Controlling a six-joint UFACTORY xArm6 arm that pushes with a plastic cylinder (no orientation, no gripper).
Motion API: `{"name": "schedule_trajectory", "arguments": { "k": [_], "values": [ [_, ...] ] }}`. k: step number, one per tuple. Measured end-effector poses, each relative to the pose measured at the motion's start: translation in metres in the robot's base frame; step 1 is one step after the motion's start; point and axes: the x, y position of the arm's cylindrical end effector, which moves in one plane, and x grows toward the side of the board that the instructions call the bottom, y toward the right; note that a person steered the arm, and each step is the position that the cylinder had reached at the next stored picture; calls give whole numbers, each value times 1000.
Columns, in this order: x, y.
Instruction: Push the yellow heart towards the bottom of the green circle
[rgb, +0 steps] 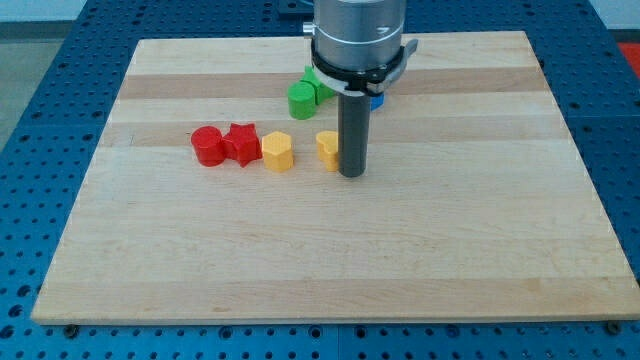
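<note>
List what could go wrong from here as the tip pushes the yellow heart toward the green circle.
1. My tip sits at the right side of the yellow heart, so a push may send it left into the other yellow block.
2. The rod hides part of the heart, so contact is unclear.
3. The green circle touches another green block, which may shift.

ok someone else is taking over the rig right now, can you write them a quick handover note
My tip rests on the board, touching or nearly touching the right side of a yellow block, partly hidden by the rod; its shape is unclear.
A second yellow block sits to the view's left, beside the red star-like block and the red cylinder.
The green circle lies toward the view's top, with another green block behind it and a bit of blue block showing past the arm.
Done: neither yellow block is under the green circle yet.
Left: push the yellow heart up and left to just below the green circle.
</note>
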Motion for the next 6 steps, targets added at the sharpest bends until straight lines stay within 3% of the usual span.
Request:
{"name": "schedule_trajectory", "arguments": {
  "k": [3,6],
  "values": [
    [-28,-23],
    [-16,-60]
  ]
}}
